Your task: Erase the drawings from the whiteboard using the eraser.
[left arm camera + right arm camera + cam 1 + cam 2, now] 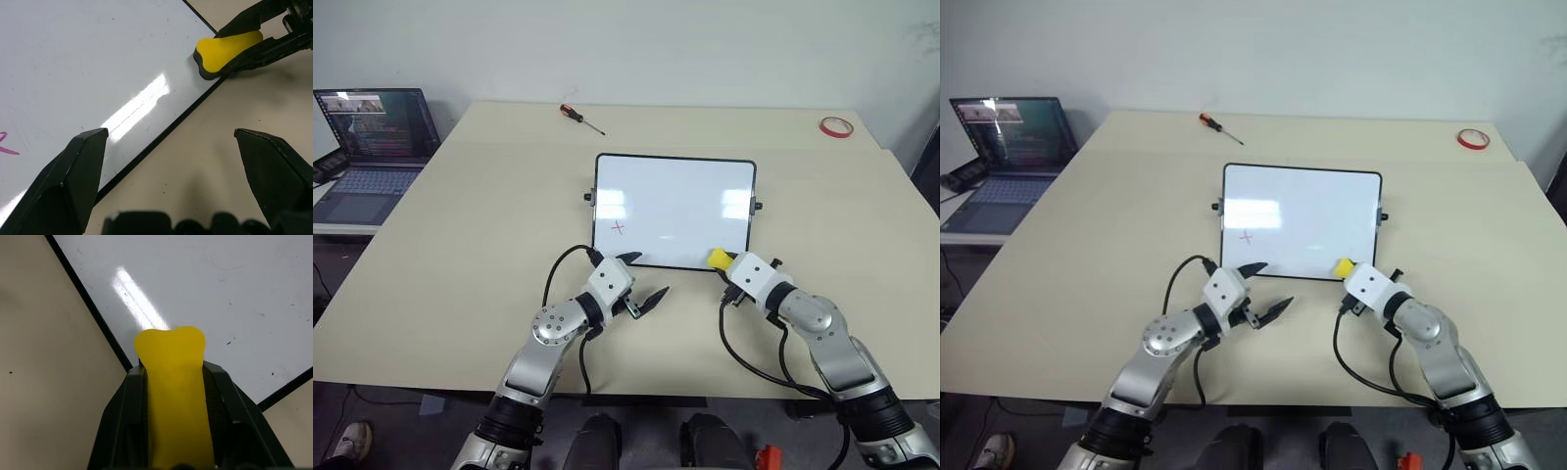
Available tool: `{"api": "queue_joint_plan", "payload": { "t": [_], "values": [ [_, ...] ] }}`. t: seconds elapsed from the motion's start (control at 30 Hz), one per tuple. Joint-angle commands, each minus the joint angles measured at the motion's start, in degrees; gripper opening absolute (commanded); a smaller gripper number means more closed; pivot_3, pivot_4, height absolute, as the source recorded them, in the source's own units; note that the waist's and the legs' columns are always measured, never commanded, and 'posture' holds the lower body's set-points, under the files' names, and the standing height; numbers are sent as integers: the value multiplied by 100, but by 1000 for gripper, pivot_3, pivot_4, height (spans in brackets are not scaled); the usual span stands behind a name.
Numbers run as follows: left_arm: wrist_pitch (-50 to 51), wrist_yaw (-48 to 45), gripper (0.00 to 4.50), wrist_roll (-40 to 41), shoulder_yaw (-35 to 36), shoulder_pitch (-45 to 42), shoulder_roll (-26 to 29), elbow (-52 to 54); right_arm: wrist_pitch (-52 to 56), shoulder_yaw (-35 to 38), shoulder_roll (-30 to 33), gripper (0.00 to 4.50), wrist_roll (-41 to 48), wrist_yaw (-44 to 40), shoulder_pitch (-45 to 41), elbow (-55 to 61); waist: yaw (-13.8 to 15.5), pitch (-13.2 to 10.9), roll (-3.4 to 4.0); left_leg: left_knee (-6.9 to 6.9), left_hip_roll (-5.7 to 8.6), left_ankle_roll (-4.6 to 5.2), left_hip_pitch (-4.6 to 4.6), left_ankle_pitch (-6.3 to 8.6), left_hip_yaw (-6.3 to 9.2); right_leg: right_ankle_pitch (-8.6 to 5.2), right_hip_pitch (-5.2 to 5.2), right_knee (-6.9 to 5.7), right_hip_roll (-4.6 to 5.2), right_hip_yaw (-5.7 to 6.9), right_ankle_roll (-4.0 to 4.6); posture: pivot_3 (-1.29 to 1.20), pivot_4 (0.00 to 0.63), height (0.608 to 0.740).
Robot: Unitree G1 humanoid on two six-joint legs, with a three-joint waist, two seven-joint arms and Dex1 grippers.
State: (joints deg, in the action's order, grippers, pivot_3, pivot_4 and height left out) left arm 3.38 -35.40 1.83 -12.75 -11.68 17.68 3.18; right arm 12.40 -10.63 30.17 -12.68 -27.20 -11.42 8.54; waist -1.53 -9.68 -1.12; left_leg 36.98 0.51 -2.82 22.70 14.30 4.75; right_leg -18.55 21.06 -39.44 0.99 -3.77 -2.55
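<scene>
The whiteboard (674,211) lies flat in the middle of the table. One red plus-sign drawing (619,227) sits near its near left corner. My right gripper (726,262) is shut on the yellow eraser (718,258), which rests at the board's near right corner. The right wrist view shows the eraser (172,382) squeezed between both fingers over the board's black frame. My left gripper (643,281) hangs open at the board's near left edge, one fingertip over the frame, nothing between its fingers. The left wrist view also shows the eraser (225,51).
A red-handled screwdriver (580,117) lies at the table's far side, and a red tape ring (835,126) at the far right. An open laptop (374,147) stands on a side surface to the left. Cables trail from both wrists.
</scene>
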Motion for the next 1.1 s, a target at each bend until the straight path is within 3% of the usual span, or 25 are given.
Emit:
{"api": "queue_joint_plan", "payload": {
  "t": [0.03, 0.2, 0.63, 1.1],
  "values": [
    [-46, -27, 4500, 55, -34, -76, -35, 236, 301, 290, 176, 1159, -61, 31, 176, -67, 4, 0, -1, 0, 0, 0, 0, 0, 1, 0, -1, 1, 0, 1, 0, 0, 150, 740],
    [-99, -32, 4500, 43, -34, -30, -33, 230, 354, 508, 188, 1159, 55, 109, 340, 166, 5, 1, -1, 0, 0, 0, -1, 0, 1, 0, -2, 0, 0, 1, 0, 0, 150, 740],
    [-219, 60, 4500, 80, 61, 32, -34, 324, -363, 855, -681, 1159, 1377, -124, 329, 974, -24, -1, 0, -6, -2, 0, 10, 1, -2, 0, 12, 5, 0, -3, 0, 0, 150, 740],
    [-206, 404, 4500, -18, 176, 70, -7, 427, -710, 673, -699, 1159, 1267, -106, 202, 549, -27, -1, 0, -6, -3, 0, 8, 1, -3, 0, 11, 6, -1, -3, 0, 0, 150, 740]
  ]
}}
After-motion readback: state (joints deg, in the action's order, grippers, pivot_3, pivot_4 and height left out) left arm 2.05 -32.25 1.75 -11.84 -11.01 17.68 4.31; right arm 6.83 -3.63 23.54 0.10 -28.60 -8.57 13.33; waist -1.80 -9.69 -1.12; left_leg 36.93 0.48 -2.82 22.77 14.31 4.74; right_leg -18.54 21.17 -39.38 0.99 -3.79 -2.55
